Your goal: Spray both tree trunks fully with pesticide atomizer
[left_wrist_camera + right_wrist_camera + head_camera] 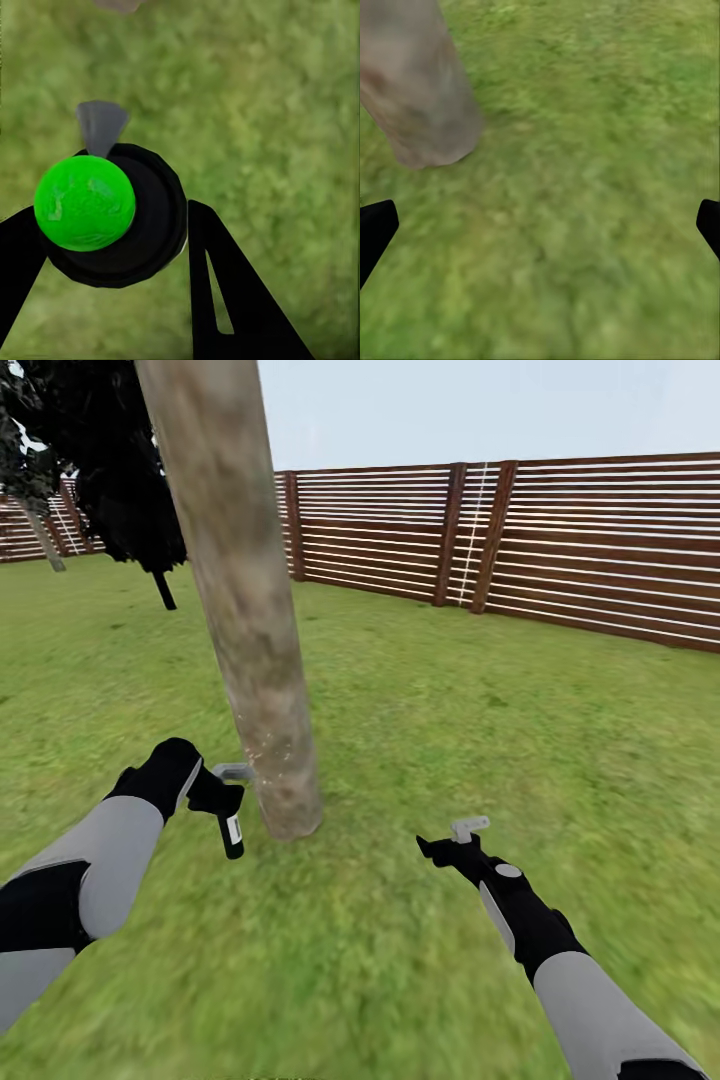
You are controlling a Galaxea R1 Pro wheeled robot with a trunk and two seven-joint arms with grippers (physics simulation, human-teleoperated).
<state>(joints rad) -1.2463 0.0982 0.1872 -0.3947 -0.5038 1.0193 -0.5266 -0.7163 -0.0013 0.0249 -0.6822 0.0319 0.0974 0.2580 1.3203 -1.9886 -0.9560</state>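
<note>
Left gripper [228, 800] clasps pesticide atomizer [231, 834] just beside tree trunk [245, 610]; right gripper [452, 842] spread wide over open lawn [480, 710].

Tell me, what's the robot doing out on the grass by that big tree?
The robot is standing on the lawn right by a thick tree trunk. Its left claw is shut on a small black sprayer, held close to the bottom of the trunk. From the left wrist camera the sprayer has a bright green top. The right claw is open and empty, hovering over the grass. A brown wooden fence runs behind.
</note>
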